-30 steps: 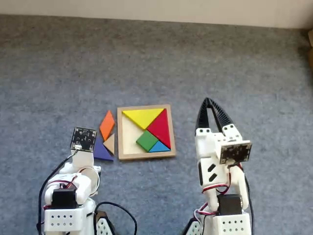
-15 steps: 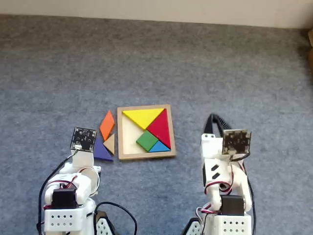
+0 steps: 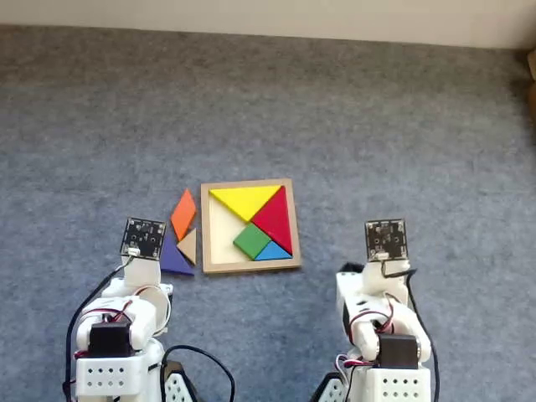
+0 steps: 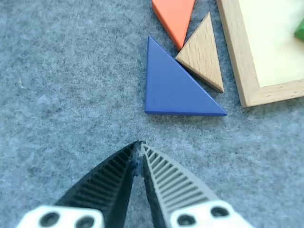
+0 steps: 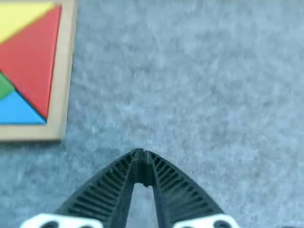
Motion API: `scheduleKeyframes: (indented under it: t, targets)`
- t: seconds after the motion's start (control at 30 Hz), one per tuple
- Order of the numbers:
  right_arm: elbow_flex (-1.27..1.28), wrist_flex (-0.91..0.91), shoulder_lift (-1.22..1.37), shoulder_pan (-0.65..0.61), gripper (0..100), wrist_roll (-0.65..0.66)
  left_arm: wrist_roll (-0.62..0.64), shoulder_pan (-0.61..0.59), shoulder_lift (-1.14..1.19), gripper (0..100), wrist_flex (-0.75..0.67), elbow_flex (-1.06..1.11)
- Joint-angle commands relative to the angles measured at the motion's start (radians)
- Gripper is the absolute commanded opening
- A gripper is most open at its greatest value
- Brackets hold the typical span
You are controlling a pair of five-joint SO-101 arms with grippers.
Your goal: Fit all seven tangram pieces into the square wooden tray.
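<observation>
- So, status on the tray?
- 4 of 7 in. Wooden tray (image 3: 251, 266) sits mid-table. Yellow triangle (image 3: 243, 201) on the far side, red triangle (image 3: 276, 219) right, green square (image 3: 250, 239) + light blue triangle (image 3: 272, 250) near-right. Left part of the tray floor is bare.
- Other 3?
- On the felt just left of the tray. Orange parallelogram (image 3: 182, 213) farthest, tan triangle (image 3: 188, 246) just beside the left rim, dark blue triangle (image 3: 174, 258) nearest, long edge against the tan one.
- Claws?
- Left claw (image 4: 138, 145) pressed together, holding nothing, tips just on the near side of the dark blue piece. Right claw (image 5: 141, 153) same, pressed together + empty, over bare felt right of the tray's near-right corner.
- Next step, imo?
- Left arm's job, prob dark blue first. Spread the claw before descending. Pieces are thin + flat, so tips need to reach the felt. No finger room on the long edge since tan is on it, so pinch from the free edges or nudge it clear first.
- Room?
- Open felt left + near. Tight to the right: tan, then the rim. Rim is raised, so lift over it, don't slide. Right arm is well apart from all that.
</observation>
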Motion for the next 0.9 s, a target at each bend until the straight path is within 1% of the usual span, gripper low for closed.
scheduleKeyframes:
  t: [0.0, 0.2, 0.4, 0.53, 0.57, 0.67, 0.7, 0.8, 0.87]
  targets:
    - [0.151, 0.047, -0.018, 0.012, 1.3, -0.008, 0.005, 0.022, -0.051, 0, 0.006, 0.019]
    - [0.151, 0.064, -0.008, 0.012, 0.9, -0.008, 0.002, 0.065, -0.054, 0, 0.008, 0.004]
    - [0.151, 0.113, -0.01, 0.012, 0.8, -0.002, 0.0, 0.07, -0.054, 0, 0.003, -0.131]
    - [0.151, 0.13, -0.018, 0.018, 0.8, -0.006, -0.002, 0.064, -0.054, 0, -0.112, -0.196]
    - [0.151, 0.13, -0.018, 0.018, 0.8, -0.006, -0.023, 0.064, -0.053, 0, -0.138, -0.208]
    - [0.151, 0.13, -0.018, 0.018, 0.8, -0.003, -0.209, 0.064, -0.047, 3, -0.227, -0.236]
    - [0.151, 0.13, -0.018, 0.018, 0.8, -0.003, -0.242, 0.058, -0.047, 4, -0.247, -0.249]
    - [0.151, 0.13, -0.018, 0.018, 0.8, -0.003, -0.235, 0.007, -0.044, 6, -0.249, -0.3]
    - [0.151, 0.13, -0.018, 0.018, 0.8, -0.002, -0.238, -0.021, -0.044, 6, -0.224, -0.334]
